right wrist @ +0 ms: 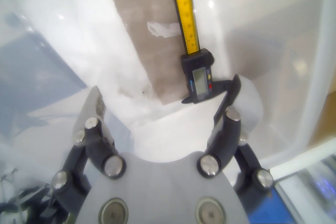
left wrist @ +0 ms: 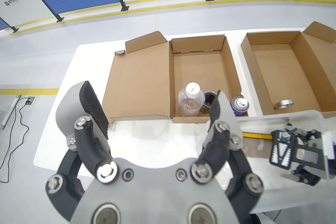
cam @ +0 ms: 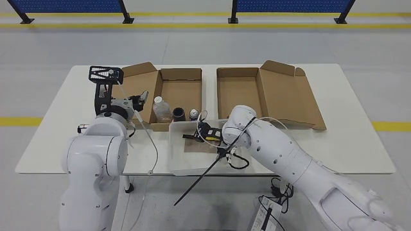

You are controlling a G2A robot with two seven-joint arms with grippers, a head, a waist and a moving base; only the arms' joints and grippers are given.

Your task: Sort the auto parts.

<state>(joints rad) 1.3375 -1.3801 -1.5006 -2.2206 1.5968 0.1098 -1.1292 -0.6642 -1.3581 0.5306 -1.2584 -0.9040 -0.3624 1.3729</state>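
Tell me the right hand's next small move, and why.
Probably ease the right hand forward and slightly sideways until the caliper's black head sits between its fingers, then close. The hand is open inside the bin, and the caliper lies flat just ahead of the fingertips, close to one finger.

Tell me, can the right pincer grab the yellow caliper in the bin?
Probably yes. The right pincer is open inside the bin, right next to the caliper, which lies flat with nothing on top of it.
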